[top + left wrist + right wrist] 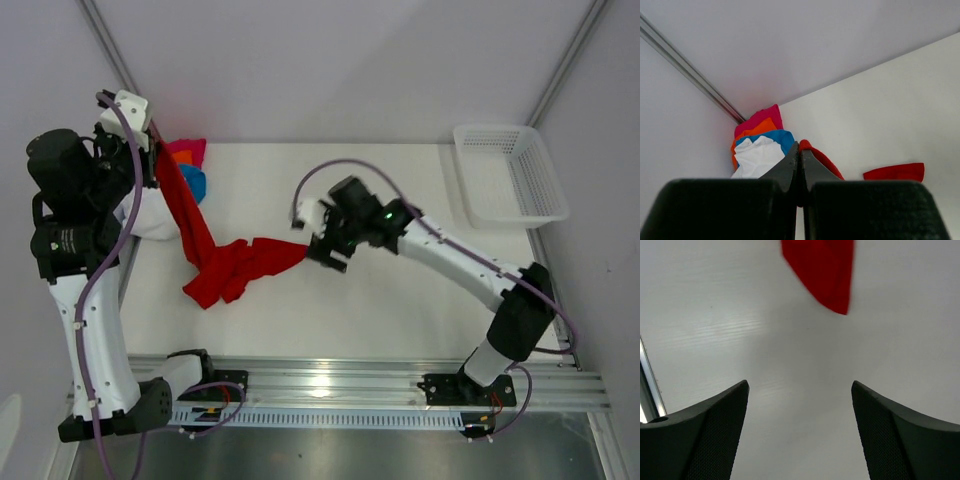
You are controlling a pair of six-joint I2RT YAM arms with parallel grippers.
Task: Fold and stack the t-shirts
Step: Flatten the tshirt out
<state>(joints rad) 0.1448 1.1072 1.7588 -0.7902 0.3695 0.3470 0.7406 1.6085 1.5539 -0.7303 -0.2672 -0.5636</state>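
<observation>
The large red t-shirt (215,262) hangs from my left gripper (152,135), which is raised at the far left and shut on its edge; the rest trails down and lies bunched on the table. In the left wrist view the shut gripper (800,150) pinches red cloth (822,159). A pile of pink, orange, blue and white t-shirts (760,142) lies in the far left corner, also seen from above (188,170). My right gripper (325,250) is open and empty, just right of the red shirt's tip (822,270).
A white plastic mesh basket (510,175) stands at the far right of the table (390,310). A metal rail (400,385) runs along the near edge. Walls close the back and sides.
</observation>
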